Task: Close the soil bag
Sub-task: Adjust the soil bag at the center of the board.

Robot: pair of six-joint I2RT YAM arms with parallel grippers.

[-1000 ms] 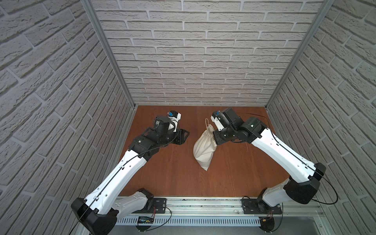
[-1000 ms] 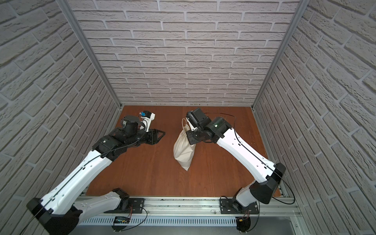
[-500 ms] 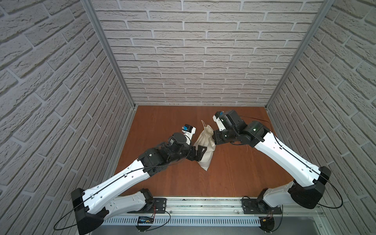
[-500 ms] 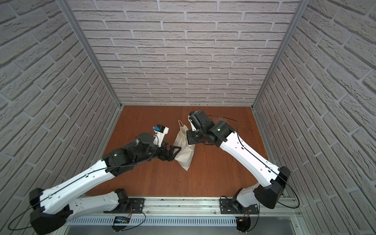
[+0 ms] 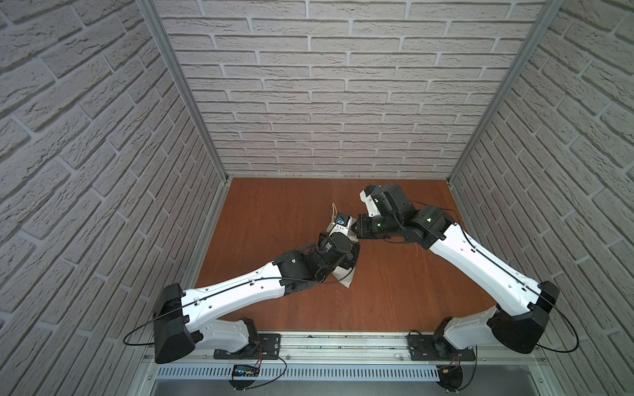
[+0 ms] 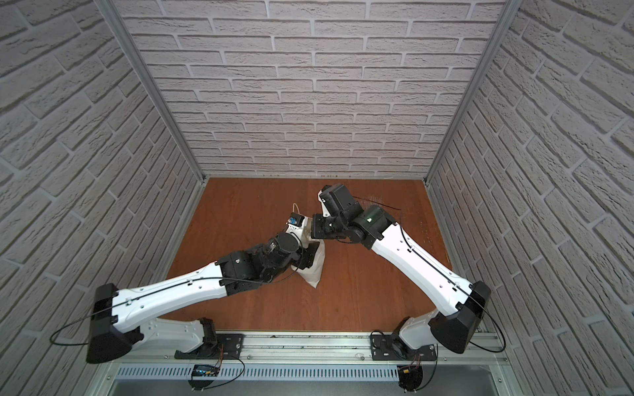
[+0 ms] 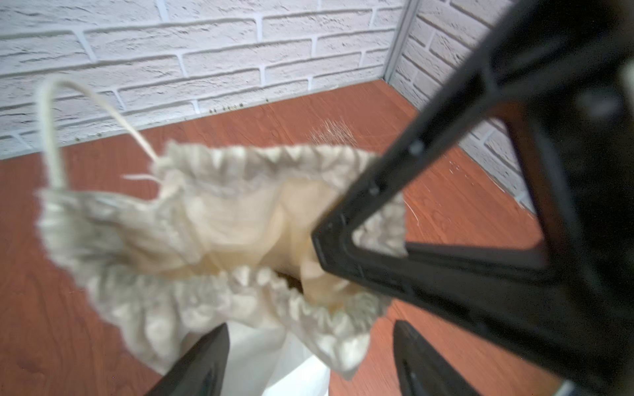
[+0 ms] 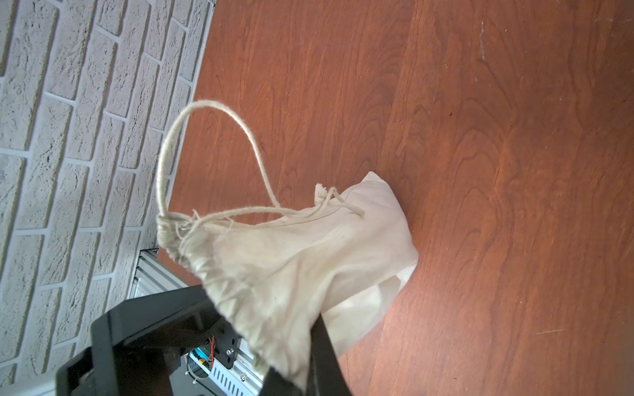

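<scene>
The bag [image 8: 291, 260] stands mid-table [image 5: 274, 212], long axis running near to far, bottom down, neck raised at the far end, mouth gaping, contents hidden. The right gripper [image 7: 322, 245] clamps its rim; the left gripper [image 7: 310, 329] straddles its body, jaws apart.

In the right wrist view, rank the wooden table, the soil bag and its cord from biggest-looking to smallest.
1. wooden table, which fills most of the frame.
2. soil bag; it sits close to the camera, so its apparent size is probably flattered.
3. cord, a thin loop that covers the least area.
</scene>
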